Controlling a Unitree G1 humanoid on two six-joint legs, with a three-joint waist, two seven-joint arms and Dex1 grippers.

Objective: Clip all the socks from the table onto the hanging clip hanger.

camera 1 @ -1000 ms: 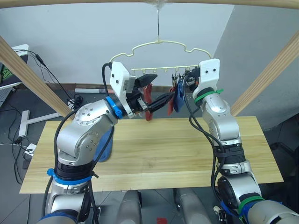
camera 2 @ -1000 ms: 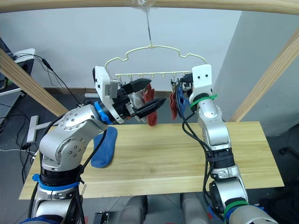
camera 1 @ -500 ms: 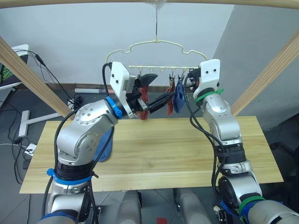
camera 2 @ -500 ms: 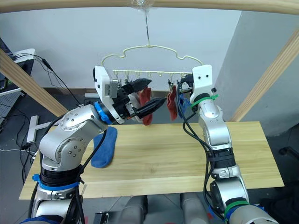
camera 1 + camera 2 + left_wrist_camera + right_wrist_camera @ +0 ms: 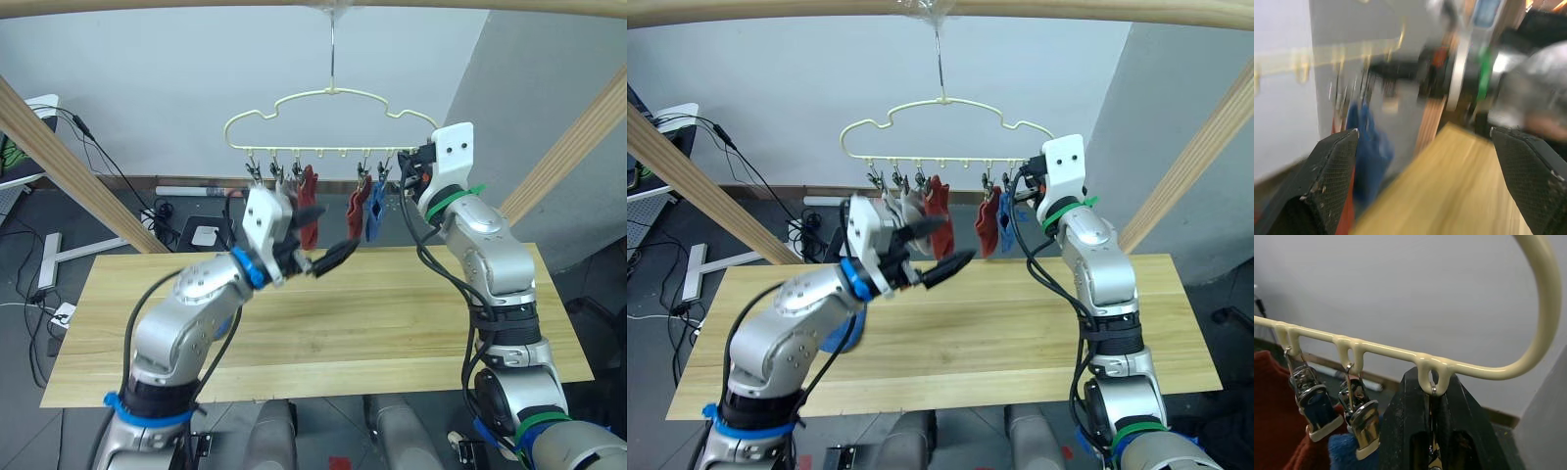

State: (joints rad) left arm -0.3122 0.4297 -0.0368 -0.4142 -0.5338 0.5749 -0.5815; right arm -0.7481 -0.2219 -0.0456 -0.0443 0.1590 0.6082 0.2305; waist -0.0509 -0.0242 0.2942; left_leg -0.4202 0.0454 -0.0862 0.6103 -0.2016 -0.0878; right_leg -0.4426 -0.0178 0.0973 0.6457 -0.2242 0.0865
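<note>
I count one clip hanger (image 5: 333,98) carrying two red socks (image 5: 308,206), one blue sock (image 5: 374,211), two grey socks (image 5: 906,208).

Both head eyes look forward and down, sharing the table (image 5: 392,323) and clip hanger (image 5: 333,96). The right wrist view sits close under the hanger's rail; the left wrist view faces it from farther off.

A robotics lab: bare grey walls, loose cables (image 5: 118,181) on the floor at 10 o'clock, a rough wooden pole frame (image 5: 59,162) overhead.
</note>
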